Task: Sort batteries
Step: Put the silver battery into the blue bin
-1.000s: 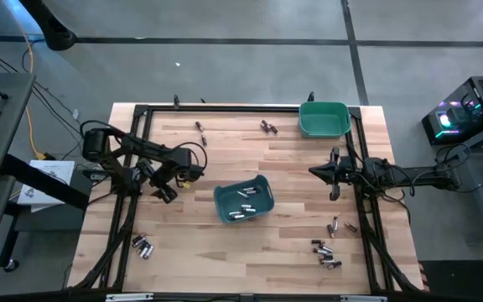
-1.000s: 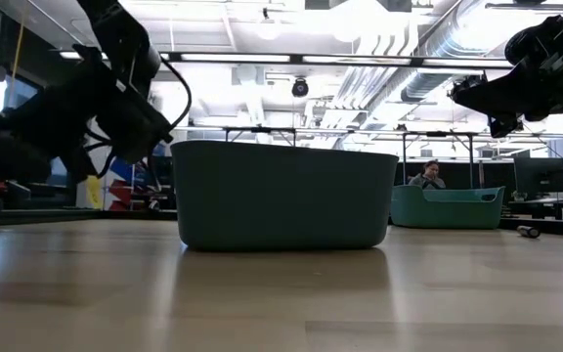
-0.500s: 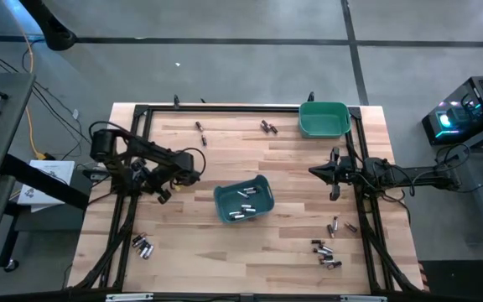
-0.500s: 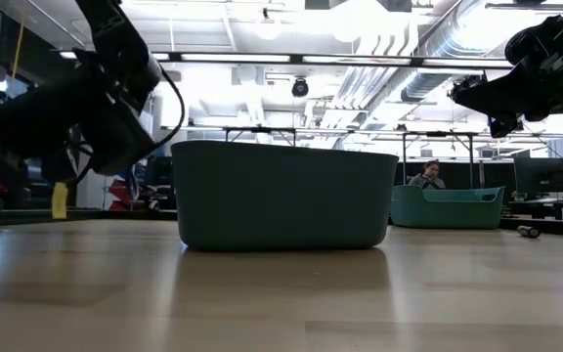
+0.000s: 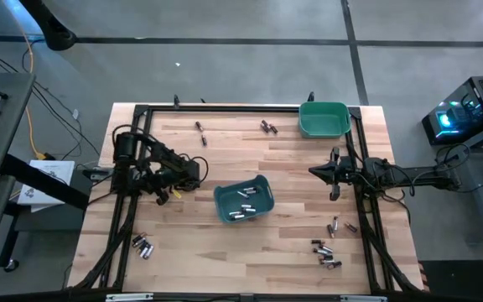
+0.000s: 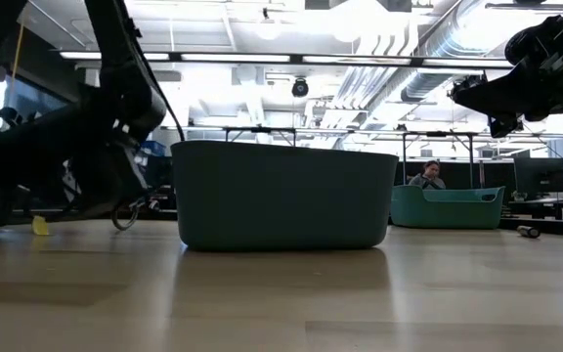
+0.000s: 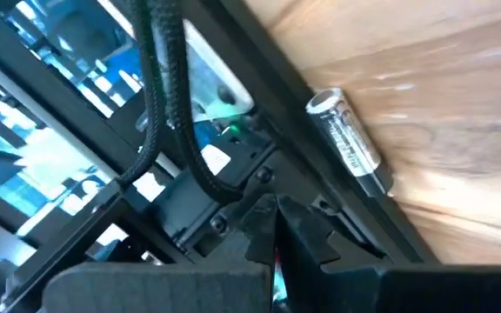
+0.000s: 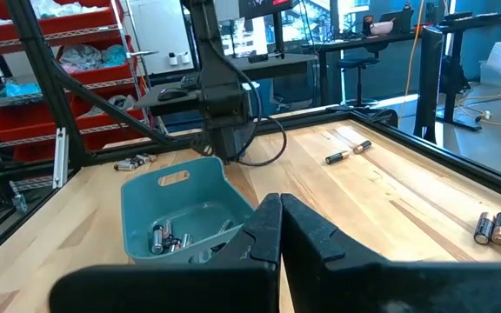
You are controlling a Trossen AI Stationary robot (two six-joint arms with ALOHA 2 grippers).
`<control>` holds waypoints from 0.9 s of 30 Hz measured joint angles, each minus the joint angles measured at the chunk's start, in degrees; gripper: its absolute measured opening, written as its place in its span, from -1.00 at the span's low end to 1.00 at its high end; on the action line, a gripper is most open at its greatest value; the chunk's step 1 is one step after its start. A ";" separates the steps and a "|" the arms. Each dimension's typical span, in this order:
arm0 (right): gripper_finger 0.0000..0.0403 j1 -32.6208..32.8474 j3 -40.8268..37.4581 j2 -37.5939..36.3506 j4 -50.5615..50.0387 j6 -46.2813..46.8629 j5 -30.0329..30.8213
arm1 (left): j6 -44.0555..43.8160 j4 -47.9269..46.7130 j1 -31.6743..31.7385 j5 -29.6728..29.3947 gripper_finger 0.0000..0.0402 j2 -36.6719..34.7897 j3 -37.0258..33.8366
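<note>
The batteries are small silvery and dark cells. Several lie in the teal bin at mid-table. Others lie loose at the far edge, the near left and the near right. My left gripper is shut and holds nothing. It sits low over the table's left part, left of the bin, and one battery lies on the wood ahead of it beside a black rail. My right gripper is shut and hangs level above the table's right part.
A second green bin stands at the far right corner. A black frame rail runs along the table's left side, and another along its right side. A person sits in the room beyond the table.
My left gripper has shut on nothing and tipped, while its arm has folded in at the table's left side. The teal bin and the batteries have stayed where they were.
</note>
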 joint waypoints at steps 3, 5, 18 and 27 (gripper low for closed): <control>-1.00 0.02 0.00 0.00 -0.01 -0.01 0.00 | 1.63 0.32 -0.03 -0.07 -1.00 1.24 0.24; -1.00 -0.01 0.00 0.00 0.00 -0.01 -0.01 | 1.63 1.01 -0.03 -0.76 -1.00 1.31 0.35; -1.00 0.02 0.00 0.00 0.00 0.02 0.01 | 2.39 8.31 -0.06 -0.50 -1.00 -2.28 -4.37; -1.00 0.00 0.00 0.00 0.00 0.00 0.01 | -0.83 13.48 -0.11 -5.15 -1.00 -10.20 -5.33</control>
